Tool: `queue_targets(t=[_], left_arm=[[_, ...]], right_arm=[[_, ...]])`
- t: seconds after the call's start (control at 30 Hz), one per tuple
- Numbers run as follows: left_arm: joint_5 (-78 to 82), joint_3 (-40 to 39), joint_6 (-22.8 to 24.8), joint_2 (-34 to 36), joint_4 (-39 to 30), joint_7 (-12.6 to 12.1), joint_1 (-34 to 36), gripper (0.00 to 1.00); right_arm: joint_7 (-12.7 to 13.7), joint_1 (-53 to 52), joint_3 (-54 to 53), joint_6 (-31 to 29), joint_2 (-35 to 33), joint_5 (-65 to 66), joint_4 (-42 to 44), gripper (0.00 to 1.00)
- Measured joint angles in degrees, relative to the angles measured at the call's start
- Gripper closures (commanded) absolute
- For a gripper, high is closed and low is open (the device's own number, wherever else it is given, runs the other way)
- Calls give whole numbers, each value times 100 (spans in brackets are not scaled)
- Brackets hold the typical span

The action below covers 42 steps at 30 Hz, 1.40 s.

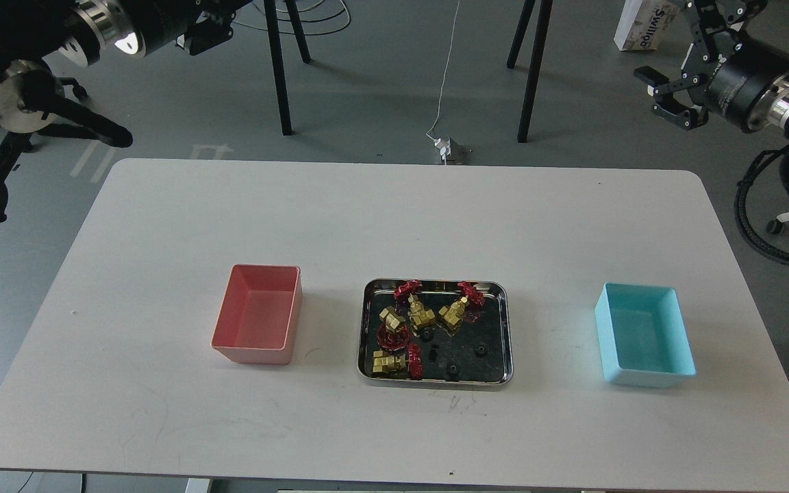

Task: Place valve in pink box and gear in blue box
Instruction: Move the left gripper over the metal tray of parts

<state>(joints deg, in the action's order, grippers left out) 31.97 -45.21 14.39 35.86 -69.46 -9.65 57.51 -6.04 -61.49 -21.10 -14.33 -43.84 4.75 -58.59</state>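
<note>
Four brass valves (422, 313) with red handwheels and several black gears (480, 349) lie between the empty pink box (257, 346) and empty blue box (648, 373).

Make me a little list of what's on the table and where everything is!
table: white, both arms held off it
tray: steel, middle
valves: four, all in tray, mostly its left side
gears: small, black, in tray; exact count unclear
pink box: left of tray, empty
blue box: right of tray, empty
left gripper: top left, state unclear
right gripper: top right, open
</note>
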Motion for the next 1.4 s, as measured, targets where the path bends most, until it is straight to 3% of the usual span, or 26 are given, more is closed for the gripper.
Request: queue_targets(t=[0.1,0.3,0.47,0.6,0.67,0.8,1.03,1.2,1.4], left_arm=[[17,-22,94,-6,-61,122,-35,0],[-15,-257,244,13,-165,660,-148,0],[-20,-438,509,-209,383,873,-211,0],[717,-11,651,-653,520,1491,-215,0],[1250,186,595,-693,300,1639,-221,0],[2471,530,199,-611,-454,1668,-276,1],[5925,1439,-1203,-534,-1462,1709,-520,3],[8644,1931,-1935,-544,-1486,1723,-814,4],[9292,2089,-2053,-669,-1229,1634,-1628,1]], right_arm=[[-20,13,1,8,13,7,-2,1],[-41,56,89,10,15,56,10,1],[-62,65,81,10,-28,56,-16,1],[-77,15,48,-8,-49,54,-32,1],[-79,-71,40,-29,-61,52,-32,1],[-72,-376,38,-49,-72,52,-20,1],[-51,-841,25,-32,-73,52,7,1],[-52,-1014,16,4,-82,52,52,1],[-52,-1056,16,15,-67,60,96,1]])
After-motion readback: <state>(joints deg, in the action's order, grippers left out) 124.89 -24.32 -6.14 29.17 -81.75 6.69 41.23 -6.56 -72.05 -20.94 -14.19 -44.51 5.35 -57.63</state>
